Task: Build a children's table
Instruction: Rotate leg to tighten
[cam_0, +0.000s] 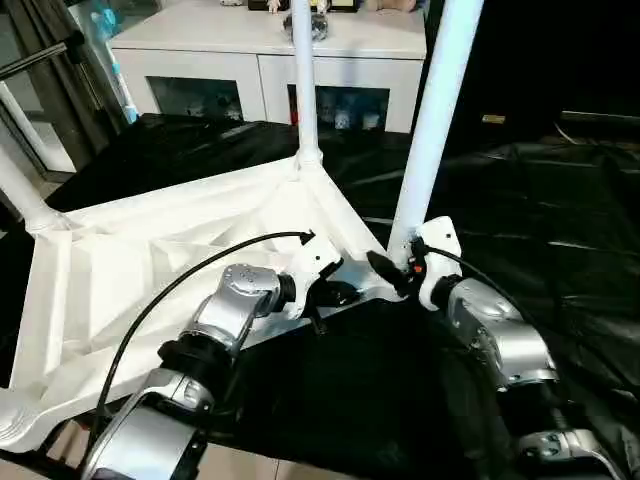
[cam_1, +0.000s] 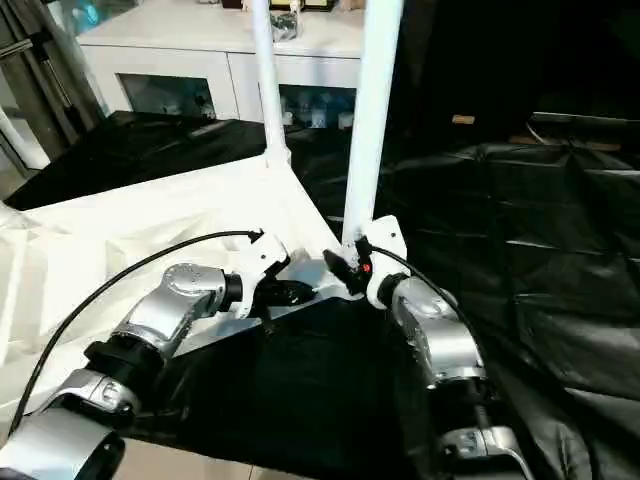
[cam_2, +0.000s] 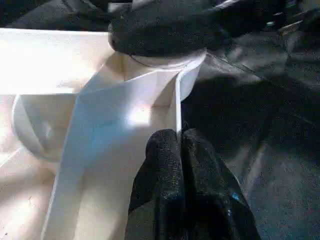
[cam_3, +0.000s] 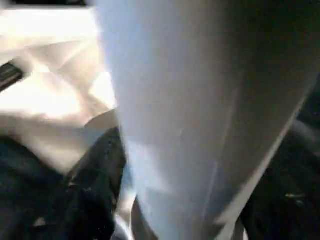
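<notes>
Leg seating at centre frame: right gripper pinches its base, left gripper clamps tabletop rim; needs pressing down.

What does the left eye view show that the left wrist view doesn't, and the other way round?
Left eye view: the white cabinet, the far upright leg, the silver forearms. Left wrist view: the left tool shut on a thin wall of the tabletop. Both: the tabletop's ribbed underside and the black sheet.
</notes>
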